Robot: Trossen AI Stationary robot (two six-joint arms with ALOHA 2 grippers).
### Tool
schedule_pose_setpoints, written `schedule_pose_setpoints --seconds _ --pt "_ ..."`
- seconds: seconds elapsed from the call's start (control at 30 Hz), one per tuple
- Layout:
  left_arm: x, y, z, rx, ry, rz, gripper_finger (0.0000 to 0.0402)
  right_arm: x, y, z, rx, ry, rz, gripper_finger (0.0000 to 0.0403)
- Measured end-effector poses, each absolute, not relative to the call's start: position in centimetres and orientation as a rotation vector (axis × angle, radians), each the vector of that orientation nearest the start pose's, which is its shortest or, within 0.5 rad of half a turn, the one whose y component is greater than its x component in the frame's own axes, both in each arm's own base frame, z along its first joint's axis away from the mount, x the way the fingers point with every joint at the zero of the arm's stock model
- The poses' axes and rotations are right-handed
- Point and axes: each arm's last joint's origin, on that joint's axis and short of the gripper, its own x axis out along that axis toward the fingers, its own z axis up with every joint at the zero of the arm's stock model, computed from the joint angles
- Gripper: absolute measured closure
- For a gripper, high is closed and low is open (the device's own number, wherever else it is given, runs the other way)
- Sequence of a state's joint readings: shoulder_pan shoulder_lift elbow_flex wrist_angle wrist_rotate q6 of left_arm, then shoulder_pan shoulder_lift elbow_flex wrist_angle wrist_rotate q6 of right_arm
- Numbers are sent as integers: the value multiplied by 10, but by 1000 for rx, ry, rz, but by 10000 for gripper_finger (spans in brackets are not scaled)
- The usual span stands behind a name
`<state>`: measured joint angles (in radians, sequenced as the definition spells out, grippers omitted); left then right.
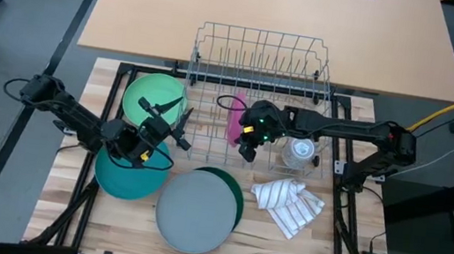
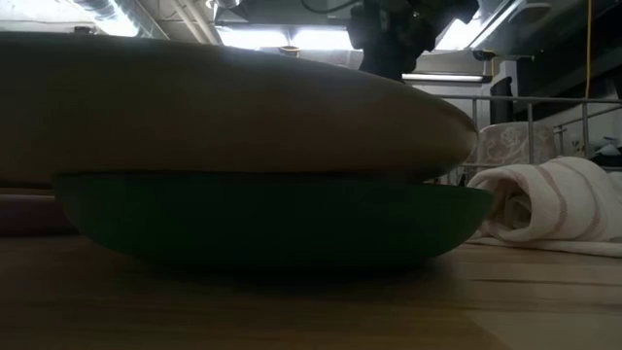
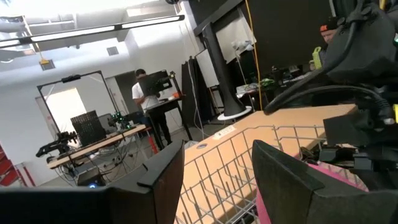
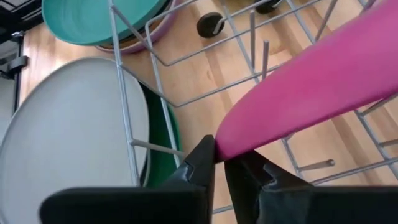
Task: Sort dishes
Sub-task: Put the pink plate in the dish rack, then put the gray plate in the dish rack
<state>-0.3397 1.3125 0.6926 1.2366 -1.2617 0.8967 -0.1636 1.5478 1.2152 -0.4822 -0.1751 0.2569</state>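
You have a wire dish rack [image 1: 261,65] at the bench's [image 1: 318,238] far edge, a clear glass cup [image 1: 299,152] inside its right end, and a striped white cloth [image 1: 287,204] (loosely bunched) lying nearer the front right corner.

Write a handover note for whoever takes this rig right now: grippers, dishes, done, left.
Right gripper: inside the wire rack, fingers on either side of the pink dish rim, a narrow gap between them; the pink dish stands on edge in the rack.
Left gripper: open, empty, above the light green dish and teal dish on the left of the table.
Grey plate lies on a dark green dish at the table's front.
Striped cloth and glass cup lie on the right.
Done: pink dish in the rack.
Left: the light green, teal, grey and dark green dishes.
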Motion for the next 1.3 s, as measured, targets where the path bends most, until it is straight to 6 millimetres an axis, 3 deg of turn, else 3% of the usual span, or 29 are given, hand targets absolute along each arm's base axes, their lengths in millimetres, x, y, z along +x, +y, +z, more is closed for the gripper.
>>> schedule_pose_setpoints --seconds 0.53,1.07,1.3 --pt "244 -57 310 364 -14 993 222 321 -49 278 480 869 -208 266" --pt "244 -57 309 358 -17 992 222 300 -46 331 650 1056 -336 262" --pt "247 -70 300 366 26 927 222 297 -35 334 882 1117 -300 262"
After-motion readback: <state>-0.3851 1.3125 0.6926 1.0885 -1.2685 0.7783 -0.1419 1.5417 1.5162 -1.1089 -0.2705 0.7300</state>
